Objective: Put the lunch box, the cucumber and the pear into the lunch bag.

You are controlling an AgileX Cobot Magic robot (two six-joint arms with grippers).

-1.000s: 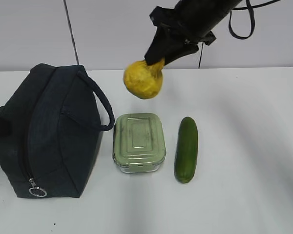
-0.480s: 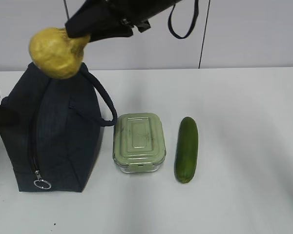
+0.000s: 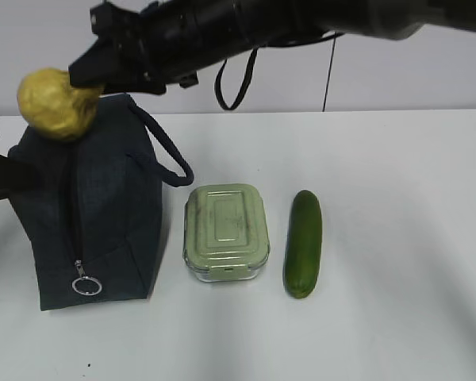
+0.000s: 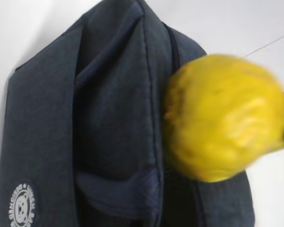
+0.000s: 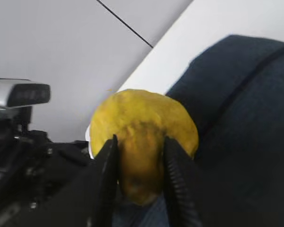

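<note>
Two ribbed black fingers of the right claw pinch the pear's narrow knobby neck, holding the lumpy yellow fruit over the top of the navy fabric lunch bag. Left claw: shut, at the bag's side. Beside the bag on the white surface sit the ridged pale-green lunch box and smooth cucumber.

Black right arm, looped black cable, ribbed black end effector fingers
</note>
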